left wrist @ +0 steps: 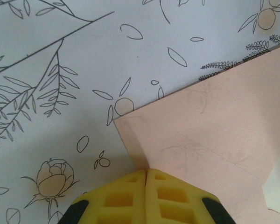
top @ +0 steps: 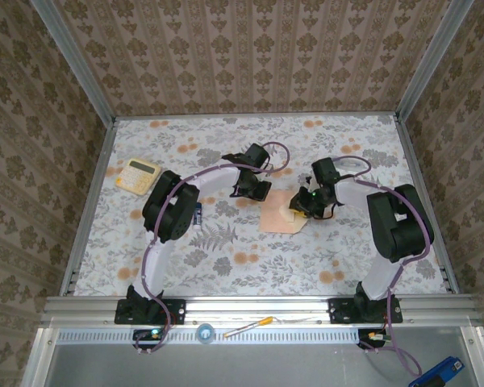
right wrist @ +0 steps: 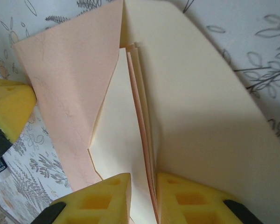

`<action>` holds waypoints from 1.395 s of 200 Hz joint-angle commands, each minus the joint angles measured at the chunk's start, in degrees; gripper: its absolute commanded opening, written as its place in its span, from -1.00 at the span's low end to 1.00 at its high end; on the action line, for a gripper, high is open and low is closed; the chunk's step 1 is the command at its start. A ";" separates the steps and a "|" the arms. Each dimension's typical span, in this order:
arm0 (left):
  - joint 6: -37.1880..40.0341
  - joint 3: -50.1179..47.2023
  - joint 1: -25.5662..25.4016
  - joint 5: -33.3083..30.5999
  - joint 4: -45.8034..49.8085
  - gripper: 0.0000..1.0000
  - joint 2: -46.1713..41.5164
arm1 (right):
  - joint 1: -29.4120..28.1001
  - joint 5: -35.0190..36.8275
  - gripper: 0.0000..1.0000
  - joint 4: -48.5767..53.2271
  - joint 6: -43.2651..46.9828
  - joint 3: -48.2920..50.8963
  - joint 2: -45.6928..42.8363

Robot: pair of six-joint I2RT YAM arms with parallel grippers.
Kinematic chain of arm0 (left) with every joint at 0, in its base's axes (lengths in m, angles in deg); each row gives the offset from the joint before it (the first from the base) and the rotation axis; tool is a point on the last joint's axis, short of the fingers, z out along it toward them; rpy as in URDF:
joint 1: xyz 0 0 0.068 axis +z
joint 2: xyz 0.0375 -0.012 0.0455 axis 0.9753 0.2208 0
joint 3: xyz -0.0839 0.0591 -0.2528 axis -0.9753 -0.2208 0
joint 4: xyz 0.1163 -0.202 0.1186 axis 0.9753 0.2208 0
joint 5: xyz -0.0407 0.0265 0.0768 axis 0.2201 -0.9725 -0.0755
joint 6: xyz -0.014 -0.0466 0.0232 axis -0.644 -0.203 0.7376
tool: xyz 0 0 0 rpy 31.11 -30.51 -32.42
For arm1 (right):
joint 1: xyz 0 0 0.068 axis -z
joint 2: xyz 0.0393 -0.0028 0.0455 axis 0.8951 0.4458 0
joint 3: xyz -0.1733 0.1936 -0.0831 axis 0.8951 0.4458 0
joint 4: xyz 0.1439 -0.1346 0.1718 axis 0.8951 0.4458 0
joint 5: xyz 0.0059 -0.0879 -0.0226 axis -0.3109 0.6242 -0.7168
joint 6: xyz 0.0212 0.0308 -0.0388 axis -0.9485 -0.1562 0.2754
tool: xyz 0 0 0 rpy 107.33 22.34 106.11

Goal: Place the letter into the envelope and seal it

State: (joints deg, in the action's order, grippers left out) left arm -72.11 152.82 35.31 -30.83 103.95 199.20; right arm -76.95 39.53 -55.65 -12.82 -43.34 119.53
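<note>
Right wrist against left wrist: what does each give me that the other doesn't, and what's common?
Right wrist adds: the cream letter at the envelope's open mouth, its layered edge between the fingers of the right end effector. Left wrist adds: the left end effector, fingers pressed together at the envelope's edge. Shared: the pink envelope and the floral tablecloth.

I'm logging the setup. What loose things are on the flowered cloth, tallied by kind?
Calculator: 1
Envelope: 1
Letter, partly inside the envelope: 1
Small blue-and-white item, too small to name: 1
Total: 4
</note>
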 commanded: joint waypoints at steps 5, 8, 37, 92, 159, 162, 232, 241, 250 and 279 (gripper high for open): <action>-0.60 -2.37 -0.78 -1.88 8.89 -1.00 4.68 | -1.39 -0.66 -0.55 -1.04 -0.95 -0.79 1.86; -0.64 -2.34 -0.81 -1.84 8.91 -1.00 4.72 | -1.46 -0.66 -0.55 -1.13 -1.00 -0.92 1.89; -0.60 -2.69 -0.75 -2.00 8.89 -1.00 4.61 | -1.89 -0.23 -0.55 -1.44 -1.29 -1.45 2.27; -0.48 -2.72 -0.78 -2.32 9.09 -1.00 4.63 | -1.71 4.41 -0.54 2.22 -0.13 -3.46 0.31; -0.36 -2.62 -0.77 -2.30 9.06 -1.00 4.72 | -0.89 5.89 -0.46 5.15 2.12 -6.12 1.85; -0.33 -2.69 -0.82 -2.28 9.14 -1.00 4.72 | -0.89 5.94 -0.46 4.97 2.14 -6.12 2.01; -0.19 -2.30 -0.77 -2.47 9.45 -1.00 4.87 | -0.83 5.49 -0.46 4.05 2.78 -8.62 4.98; -0.21 -2.14 -0.79 -2.41 9.51 -1.00 4.90 | -0.83 5.16 -0.46 3.64 2.93 -8.80 5.20; -0.21 -2.08 -0.82 -2.41 9.53 -1.00 4.96 | -0.87 4.81 -0.46 3.26 2.93 -8.99 5.27; -0.21 -1.79 -0.74 -2.30 9.61 -1.00 5.24 | -0.90 3.81 -0.46 3.43 3.26 -10.10 6.65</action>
State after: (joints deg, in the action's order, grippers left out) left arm -72.11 153.10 35.27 -31.02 104.32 199.27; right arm -78.02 44.04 -52.81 -10.92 -51.27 124.18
